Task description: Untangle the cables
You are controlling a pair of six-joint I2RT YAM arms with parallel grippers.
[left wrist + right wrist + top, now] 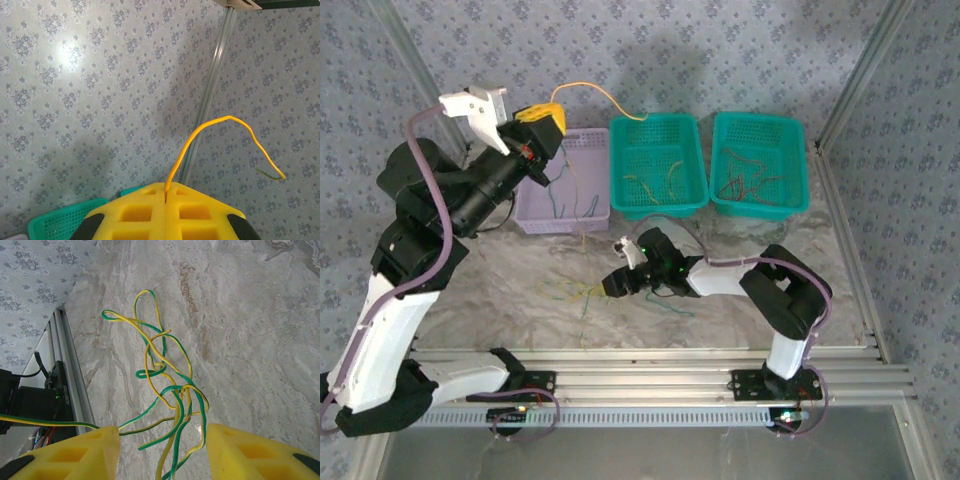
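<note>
Arms: 2. Baskets: 3, in a row at the far side of the table (500, 300). Loose bunch on the table: 1.

Left gripper (165, 196): raised off the table, yellow fingers pressed together on 1 yellow cable (220, 120). The cable rises from the fingertips, arches over to the right and droops at its free end, clear of everything.

Lavender basket (582, 134): leftmost, just under the raised gripper. It holds a few thin green/teal cables; I cannot count them.

Tangle of cables (161, 365): yellow and green strands looped through each other, lying on the table in front of the lavender basket. Strand count cannot be told.

Right gripper (612, 284): low over the table at the right end of the tangle. Jaws stand apart, strands running loose through the gap, none clamped.

Middle teal basket (655, 121): a few yellowish cables.

Right teal basket (757, 117): several red cables.
</note>
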